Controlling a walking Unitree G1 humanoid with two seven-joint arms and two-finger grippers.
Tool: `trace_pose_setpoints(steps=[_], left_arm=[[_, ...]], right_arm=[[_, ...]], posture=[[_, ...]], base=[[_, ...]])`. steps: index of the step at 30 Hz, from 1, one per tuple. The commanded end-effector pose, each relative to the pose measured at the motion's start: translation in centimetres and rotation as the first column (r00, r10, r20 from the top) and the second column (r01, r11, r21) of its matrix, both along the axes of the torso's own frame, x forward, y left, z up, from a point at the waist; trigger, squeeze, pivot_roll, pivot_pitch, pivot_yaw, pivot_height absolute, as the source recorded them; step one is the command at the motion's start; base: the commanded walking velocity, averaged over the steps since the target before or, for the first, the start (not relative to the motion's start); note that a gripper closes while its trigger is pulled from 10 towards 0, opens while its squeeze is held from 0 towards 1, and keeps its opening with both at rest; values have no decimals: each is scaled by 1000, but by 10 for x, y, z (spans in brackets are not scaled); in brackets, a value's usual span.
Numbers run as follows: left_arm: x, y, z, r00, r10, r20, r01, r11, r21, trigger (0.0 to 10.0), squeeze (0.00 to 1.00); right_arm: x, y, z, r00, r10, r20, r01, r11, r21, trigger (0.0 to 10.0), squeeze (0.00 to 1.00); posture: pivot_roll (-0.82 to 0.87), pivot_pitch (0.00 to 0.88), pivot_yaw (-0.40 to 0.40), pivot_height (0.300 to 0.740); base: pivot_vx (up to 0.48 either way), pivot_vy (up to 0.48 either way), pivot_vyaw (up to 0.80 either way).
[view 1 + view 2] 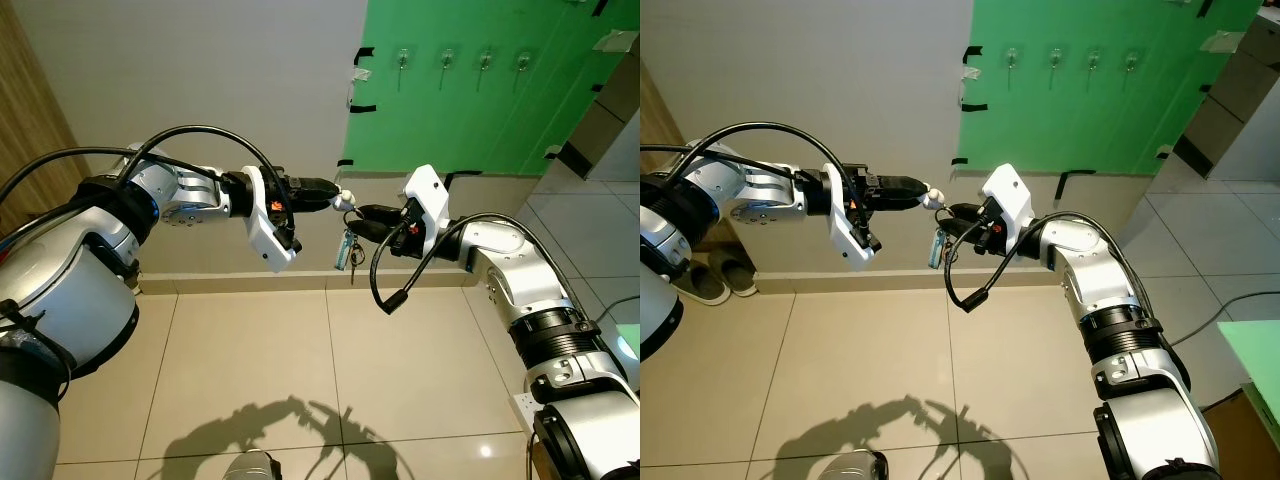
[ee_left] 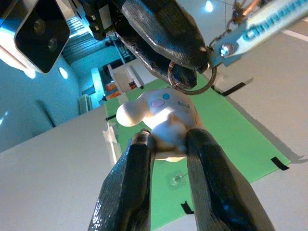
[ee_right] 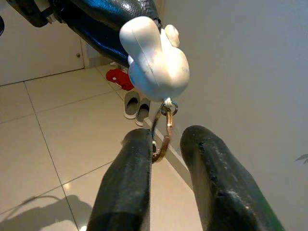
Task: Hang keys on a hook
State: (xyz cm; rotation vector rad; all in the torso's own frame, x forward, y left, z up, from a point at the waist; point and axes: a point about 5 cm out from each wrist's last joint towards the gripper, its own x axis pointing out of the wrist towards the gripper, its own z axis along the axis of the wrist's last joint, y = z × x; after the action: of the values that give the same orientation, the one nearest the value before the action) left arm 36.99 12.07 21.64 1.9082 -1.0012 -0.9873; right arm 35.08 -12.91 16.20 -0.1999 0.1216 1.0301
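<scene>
A white figurine charm (image 2: 161,120) is pinched between the fingers of my left gripper (image 1: 335,197), which is shut on it. From the charm hangs a metal key ring (image 3: 163,134), and the keys with a blue tag (image 1: 346,250) dangle below it. My right gripper (image 1: 362,220) faces the left one, its fingers (image 3: 130,183) standing a little apart on either side of the ring, which lies against one finger. Both grippers are held in mid-air in front of the white wall. Several clear hooks (image 1: 447,58) sit in a row on a green board (image 1: 450,130), up and to the right.
The green board is taped to the wall with black tape. Slippers (image 1: 715,280) lie by the skirting at the left. A wooden panel (image 1: 25,110) stands at the far left and a cabinet (image 1: 600,110) at the right. Beige floor tiles (image 1: 300,380) spread below.
</scene>
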Motion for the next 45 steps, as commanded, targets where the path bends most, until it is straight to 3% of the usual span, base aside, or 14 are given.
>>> trace_pose_setpoints(steps=[1, 30, 32, 33, 42, 45], left_arm=[[2, -6, 14, 999, -22, 37, 22, 1000, -4, 10000, 0], [1, -8, 11, 999, -34, 24, 35, 999, -14, 10000, 0], [1, -7, 9, 1000, -6, -12, 5, 1000, -7, 10000, 0], [0, -3, 7, 994, 51, -100, -54, 998, -26, 10000, 1000], [0, 2, 6, 976, 104, -193, -120, 990, -75, 10000, 1000], [1, 7, 5, 928, 175, -328, -235, 959, -155, 10000, 1000]], right_arm=[[1, -4, 4, 1000, -7, 9, 7, 1000, 7, 0, 0], [1, -8, 5, 1000, -25, 8, 25, 999, 30, 0, 0], [0, -8, 5, 1000, -26, 8, 26, 999, 30, 0, 0], [0, -8, 4, 1000, -28, 8, 27, 999, 30, 0, 0], [0, -8, 4, 1000, -30, 8, 30, 999, 27, 0, 0], [0, -8, 3, 999, -33, 5, 32, 999, 27, 0, 0]], posture=[[44, 0, 11, 740], [39, 0, 12, 740], [39, 0, 12, 740], [38, 0, 12, 740], [40, 0, 10, 740], [39, 0, 9, 740]], base=[[0, 0, 0], [0, 0, 0], [0, 0, 0], [0, 0, 0], [0, 0, 0], [0, 0, 0]])
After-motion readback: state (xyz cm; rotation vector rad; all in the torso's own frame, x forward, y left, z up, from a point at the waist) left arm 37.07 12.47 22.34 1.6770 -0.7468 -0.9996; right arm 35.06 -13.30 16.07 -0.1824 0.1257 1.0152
